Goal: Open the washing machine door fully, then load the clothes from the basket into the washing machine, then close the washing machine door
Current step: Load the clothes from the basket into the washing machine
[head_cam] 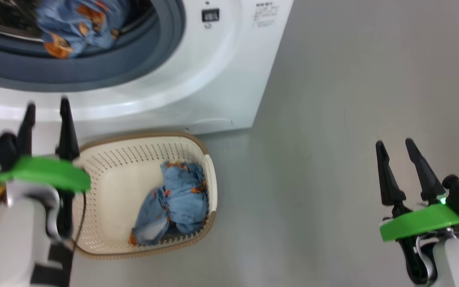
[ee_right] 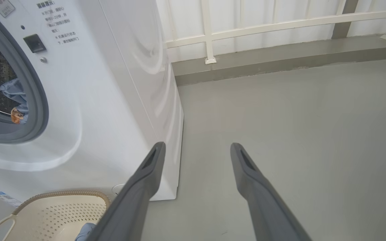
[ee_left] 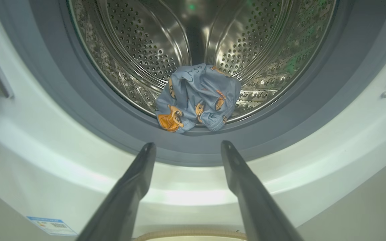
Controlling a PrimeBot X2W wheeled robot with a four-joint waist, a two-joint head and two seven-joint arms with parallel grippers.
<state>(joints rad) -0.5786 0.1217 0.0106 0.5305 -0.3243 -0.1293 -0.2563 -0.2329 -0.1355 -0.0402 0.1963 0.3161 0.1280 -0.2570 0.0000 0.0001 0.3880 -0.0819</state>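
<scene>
The white washing machine [head_cam: 221, 79] stands with its mouth uncovered; its door is out of view. One blue bear-print garment [ee_left: 198, 98] lies at the front lip of the steel drum, also seen in the head view as a blue bundle [head_cam: 76, 26]. A second blue garment [head_cam: 173, 203] lies crumpled in the cream basket [head_cam: 110, 175] on the floor before the machine. My left gripper [head_cam: 47, 104] is open and empty, above the basket's left rim, its fingers [ee_left: 136, 180] pointing at the grey door ring. My right gripper [head_cam: 393, 143] is open and empty over bare floor, well right of the basket.
Grey floor [head_cam: 333, 119] spreads to the right of the machine. A white railing [ee_right: 209, 33] on a low grey kerb runs behind it. A small blue label [ee_left: 50, 225] sits at the machine's lower corner. The basket's rim [ee_right: 62, 194] sits just right of my left fingers.
</scene>
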